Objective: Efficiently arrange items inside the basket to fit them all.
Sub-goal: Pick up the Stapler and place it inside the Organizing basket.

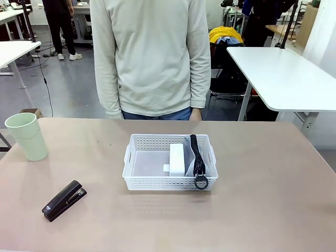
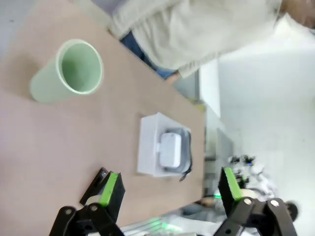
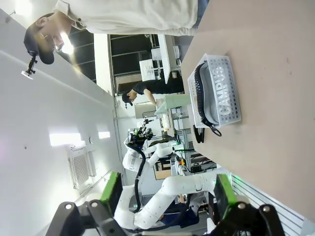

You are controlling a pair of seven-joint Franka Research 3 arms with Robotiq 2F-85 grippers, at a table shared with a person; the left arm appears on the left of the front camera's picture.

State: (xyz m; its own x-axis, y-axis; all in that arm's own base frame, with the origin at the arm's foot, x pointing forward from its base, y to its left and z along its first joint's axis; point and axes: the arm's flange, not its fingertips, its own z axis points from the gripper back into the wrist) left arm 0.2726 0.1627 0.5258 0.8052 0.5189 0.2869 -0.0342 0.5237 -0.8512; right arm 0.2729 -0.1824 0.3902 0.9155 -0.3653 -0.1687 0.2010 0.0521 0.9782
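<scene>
Table: stapler, cup loose | basket: pouch, box inside

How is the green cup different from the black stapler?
The cup is pale green; the stapler is black. The cup stands upright with its open mouth on top; the stapler lies flat and long. The cup rises higher than the stapler and sits nearer the person's side. Both rest on the table, to the left of the basket, not inside it.
</scene>
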